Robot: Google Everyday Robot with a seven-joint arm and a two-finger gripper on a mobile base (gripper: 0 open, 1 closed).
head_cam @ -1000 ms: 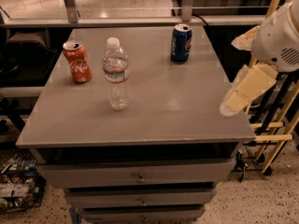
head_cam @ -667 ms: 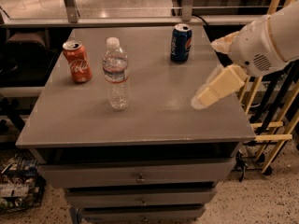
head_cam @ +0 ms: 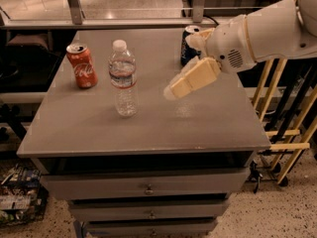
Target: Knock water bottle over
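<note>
Your end effector (head_cam: 174, 89), gripper open, hovers near the water bottle (head_cam: 124, 78); a hard sweep could fling it into the neighbouring Coca-Cola can (head_cam: 82, 66)

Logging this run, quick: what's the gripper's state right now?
Gripper: over the table, right of the upright water bottle, not touching it. Nothing is seen in it. It is open.
</note>
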